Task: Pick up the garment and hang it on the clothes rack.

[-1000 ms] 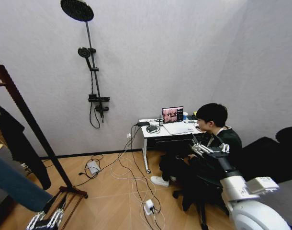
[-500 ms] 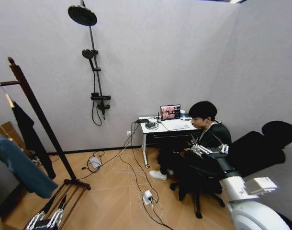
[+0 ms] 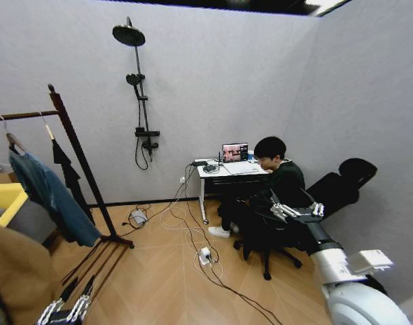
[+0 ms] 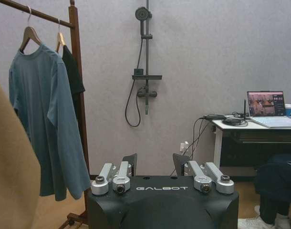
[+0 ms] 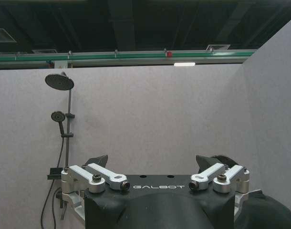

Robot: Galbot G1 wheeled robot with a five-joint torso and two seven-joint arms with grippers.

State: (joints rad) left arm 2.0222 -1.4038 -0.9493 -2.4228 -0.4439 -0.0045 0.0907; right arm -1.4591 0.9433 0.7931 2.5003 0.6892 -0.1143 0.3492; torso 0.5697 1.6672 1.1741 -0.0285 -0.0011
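Note:
The garment (image 3: 66, 170), a black short-sleeved shirt on a wooden hanger, hangs from the bar of the clothes rack (image 3: 81, 166) at the left of the head view. In the left wrist view the garment (image 4: 72, 71) sits behind a teal sweater (image 4: 45, 119), close to the post of the clothes rack (image 4: 77, 81). My left gripper (image 4: 156, 162) is open and empty, low and a little way from the rack; the head view has my left gripper (image 3: 66, 310) at its lower edge. My right gripper (image 5: 152, 160) is open and empty, raised at the right (image 3: 292, 210).
A teal sweater (image 3: 49, 196) hangs beside the garment, and a tan coat (image 3: 17, 277) is nearest me at lower left. A person sits at a white desk (image 3: 227, 170) with a laptop. Cables and a power strip (image 3: 204, 256) lie on the wooden floor. A shower fixture (image 3: 142, 101) hangs on the wall.
The whole picture has shifted because the camera has moved; more of the rack, the teal sweater and the tan coat have come into sight. Both grippers keep their places in the picture.

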